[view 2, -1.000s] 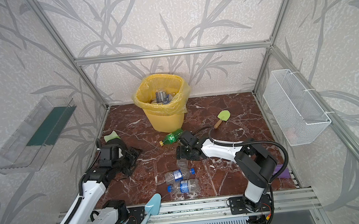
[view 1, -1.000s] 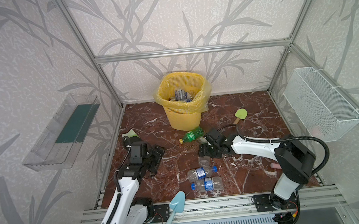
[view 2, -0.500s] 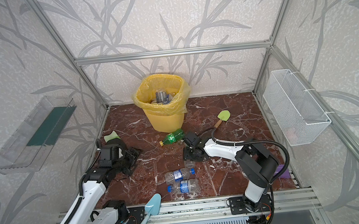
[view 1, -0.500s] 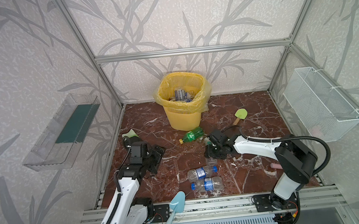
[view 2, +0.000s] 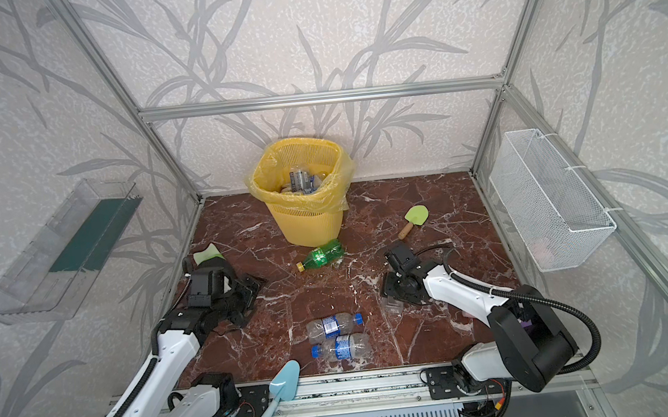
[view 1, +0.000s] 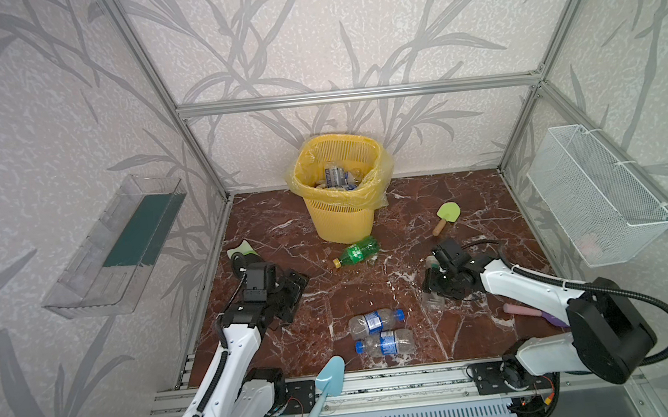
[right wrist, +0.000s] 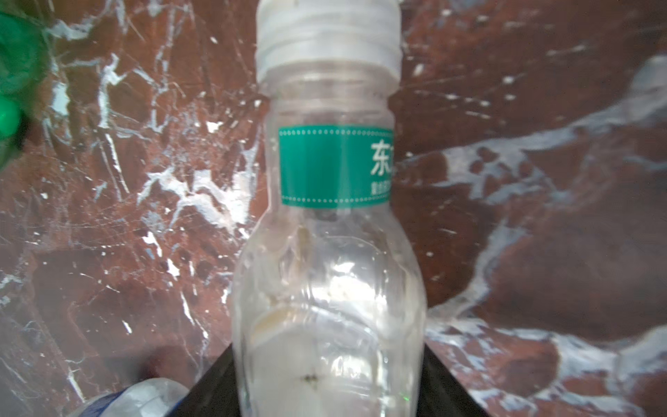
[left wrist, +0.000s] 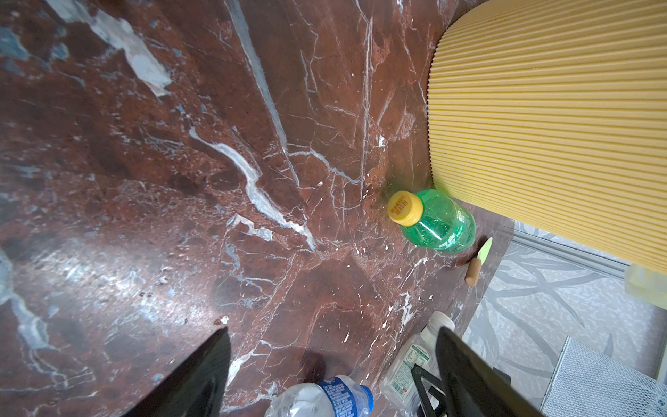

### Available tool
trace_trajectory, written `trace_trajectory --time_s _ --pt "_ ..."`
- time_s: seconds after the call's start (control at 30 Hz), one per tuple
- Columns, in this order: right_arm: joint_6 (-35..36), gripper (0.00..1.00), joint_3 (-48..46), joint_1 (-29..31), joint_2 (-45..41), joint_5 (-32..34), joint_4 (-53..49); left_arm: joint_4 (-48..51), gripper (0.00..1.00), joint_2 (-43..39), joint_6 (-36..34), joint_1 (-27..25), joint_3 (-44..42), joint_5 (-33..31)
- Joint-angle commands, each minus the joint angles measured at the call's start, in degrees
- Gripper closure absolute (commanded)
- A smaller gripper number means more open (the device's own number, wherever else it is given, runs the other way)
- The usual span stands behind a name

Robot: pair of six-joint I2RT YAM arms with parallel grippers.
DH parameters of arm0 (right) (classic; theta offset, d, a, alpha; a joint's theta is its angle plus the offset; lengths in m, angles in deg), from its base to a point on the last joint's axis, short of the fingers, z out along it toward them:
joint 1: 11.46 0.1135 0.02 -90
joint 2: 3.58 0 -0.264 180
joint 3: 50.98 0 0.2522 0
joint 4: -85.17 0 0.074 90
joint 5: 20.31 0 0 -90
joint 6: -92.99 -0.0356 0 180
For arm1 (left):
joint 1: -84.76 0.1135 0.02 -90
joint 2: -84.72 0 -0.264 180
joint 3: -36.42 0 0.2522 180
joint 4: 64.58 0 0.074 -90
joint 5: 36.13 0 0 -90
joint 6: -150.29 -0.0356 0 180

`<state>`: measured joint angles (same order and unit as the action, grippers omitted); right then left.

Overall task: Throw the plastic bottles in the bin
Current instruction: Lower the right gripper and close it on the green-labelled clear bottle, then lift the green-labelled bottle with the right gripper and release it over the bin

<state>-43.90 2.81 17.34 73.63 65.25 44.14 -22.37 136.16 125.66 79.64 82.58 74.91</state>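
The right hand (view 1: 437, 287) grips a clear plastic bottle (right wrist: 330, 274) with teal label and white cap, down near the red-brown marble bench (view 1: 324, 298), well apart from the yellow lattice plastic bin (view 1: 342, 221). The left hand (left wrist: 332, 335) hangs released and empty at the bench's left. A green plastic bottle (view 1: 358, 250) lies just beside the bin's foot.
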Motion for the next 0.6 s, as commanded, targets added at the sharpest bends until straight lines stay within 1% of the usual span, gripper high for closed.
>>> trace_trajectory --time_s 0.0,0.1,0.23,0.43,0.57 --pt "1.79 0.31 -1.43 -1.91 -2.68 0.93 -4.76 -0.7 0.12 0.92 0.12 0.33 -0.02 0.91" --pt "2.57 0.29 -2.33 -3.16 -4.85 1.01 -6.27 -0.41 0.12 1.58 -0.23 0.34 0.63 1.18" --pt "3.11 0.31 -3.54 -4.37 -7.1 1.19 -7.14 -0.23 0.12 1.71 -0.25 0.29 0.91 1.04" --pt "3.61 0.39 -4.39 -5.13 -9.3 1.02 -7.65 -0.11 0.12 2.34 -0.24 0.33 1.26 1.03" --pt "3.78 0.41 -4.56 -6.35 -11.03 -1.32 -7.67 0.02 0.12 2.63 -0.32 0.31 1.69 1.02"
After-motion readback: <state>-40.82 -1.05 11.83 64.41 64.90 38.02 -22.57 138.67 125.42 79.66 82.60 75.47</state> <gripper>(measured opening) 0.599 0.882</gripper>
